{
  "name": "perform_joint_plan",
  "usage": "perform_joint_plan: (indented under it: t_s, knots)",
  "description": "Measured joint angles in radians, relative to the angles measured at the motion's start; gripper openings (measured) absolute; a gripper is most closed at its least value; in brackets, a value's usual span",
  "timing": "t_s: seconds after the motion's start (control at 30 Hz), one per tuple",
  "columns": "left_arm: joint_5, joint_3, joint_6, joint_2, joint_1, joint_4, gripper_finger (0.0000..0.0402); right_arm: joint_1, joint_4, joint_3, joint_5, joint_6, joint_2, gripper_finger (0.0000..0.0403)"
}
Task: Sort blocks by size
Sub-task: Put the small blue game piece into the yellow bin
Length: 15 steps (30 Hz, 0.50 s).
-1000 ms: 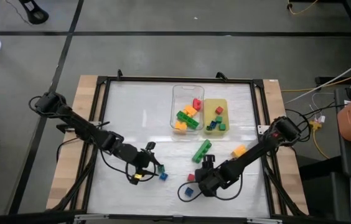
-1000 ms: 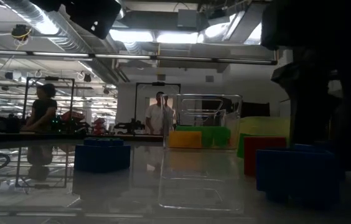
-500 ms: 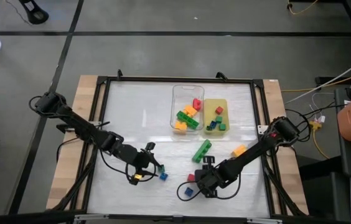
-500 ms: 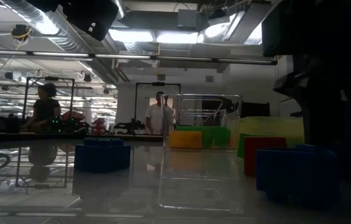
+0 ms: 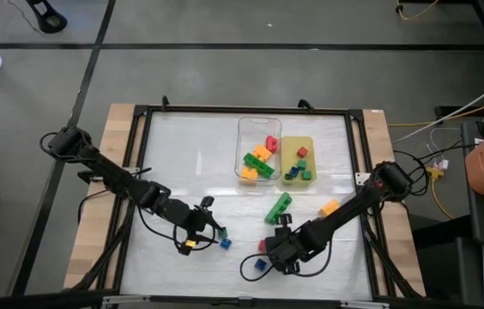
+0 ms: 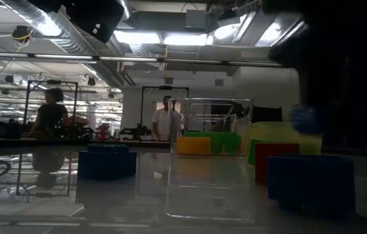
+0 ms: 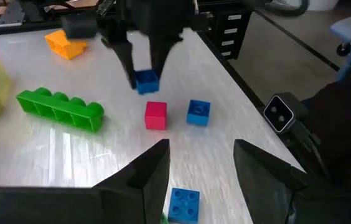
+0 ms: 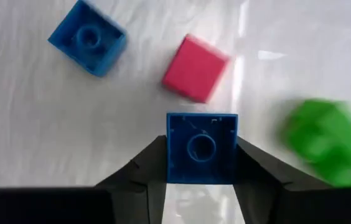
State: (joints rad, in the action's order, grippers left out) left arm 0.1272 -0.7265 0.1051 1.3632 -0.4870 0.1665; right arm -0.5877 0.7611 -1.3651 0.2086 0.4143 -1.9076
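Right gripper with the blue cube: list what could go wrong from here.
The right gripper pinches the blue cube only at its sides, lifted above the table; it could slip out. The red cube and another blue cube lie close below, so a dropped cube might knock them.

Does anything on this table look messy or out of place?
Nothing looks spilled or broken. A few blocks lie loose outside the trays: a long green bar, an orange piece and a red cube. The right gripper holds a small blue cube.
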Motion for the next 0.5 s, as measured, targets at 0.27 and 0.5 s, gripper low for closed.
perform_joint_plan:
  t_s: [0.27,0.5]
  knots:
    - [0.0,0.0,0.072,0.0,-0.006,0.0,0.0164,0.047,0.235,-0.183,0.086,-0.103,0.0,0.0141]
    - [-0.001,0.0,0.05,0.0,-0.011,-0.007,0.0164,0.095,0.522,-0.258,0.184,-0.106,0.005,0.0144]
